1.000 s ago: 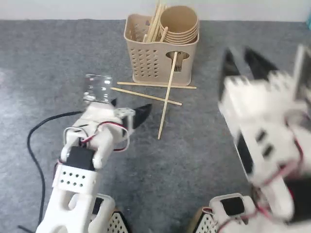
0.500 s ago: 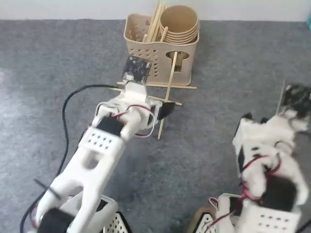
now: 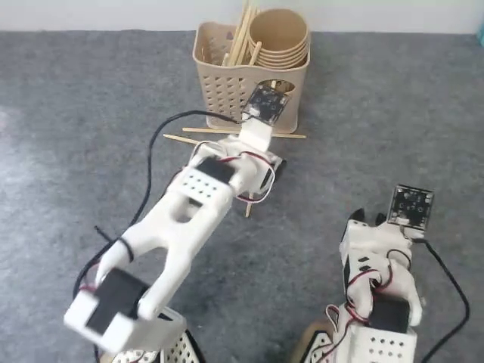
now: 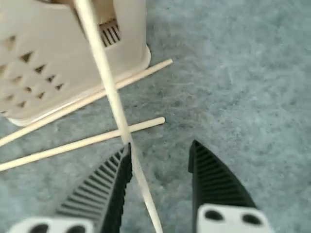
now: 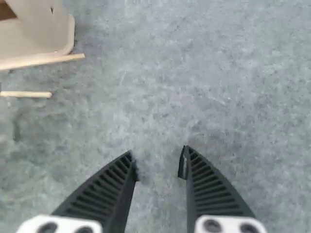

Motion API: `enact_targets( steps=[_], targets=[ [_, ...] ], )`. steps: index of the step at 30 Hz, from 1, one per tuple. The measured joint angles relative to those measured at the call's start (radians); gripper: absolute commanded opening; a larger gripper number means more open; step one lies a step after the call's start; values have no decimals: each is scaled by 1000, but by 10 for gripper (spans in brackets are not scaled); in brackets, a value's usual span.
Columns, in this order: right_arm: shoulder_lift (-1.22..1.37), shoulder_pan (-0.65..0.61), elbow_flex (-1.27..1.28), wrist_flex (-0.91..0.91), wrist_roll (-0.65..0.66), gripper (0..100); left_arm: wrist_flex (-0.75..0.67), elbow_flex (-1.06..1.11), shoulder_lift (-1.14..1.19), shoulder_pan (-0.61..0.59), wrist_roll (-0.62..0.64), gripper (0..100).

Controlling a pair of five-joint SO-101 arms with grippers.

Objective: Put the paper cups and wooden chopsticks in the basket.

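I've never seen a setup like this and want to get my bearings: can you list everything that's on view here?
basket: one, beige, far middle.
paper cups: one nested stack, brown, in the basket.
chopsticks in basket: several, pale wood, upright beside the cups.
loose chopsticks: three, pale wood; two flat before the basket, one leaning on it.
table cover: one, grey, under everything.
left arm: one, white, black jaws open astride the leaning chopstick.
right arm: one, white, black jaws open over bare cover.

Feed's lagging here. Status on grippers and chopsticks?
Left gripper open around leaning chopstick. Right gripper open, empty. Two chopsticks flat beneath it, by basket.
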Motion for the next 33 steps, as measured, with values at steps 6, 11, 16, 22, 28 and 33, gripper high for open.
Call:
enact_targets(
  steps=[6,11,16,22,28,33],
  targets=[
    [-3,2,17,-2,0,117,0,-101,141,2,-3,182],
    [-3,-2,17,-2,0,117,0,-109,149,-25,-3,184],
    [-3,-2,17,-2,0,117,3,-109,149,-54,-3,184],
    [-3,-2,17,-2,0,117,9,-109,149,-48,-6,181],
    [-3,-2,17,-2,0,117,6,-109,160,-49,-6,181],
    [-3,-2,17,-2,0,117,-15,-110,207,-49,-6,175]
  ],
)
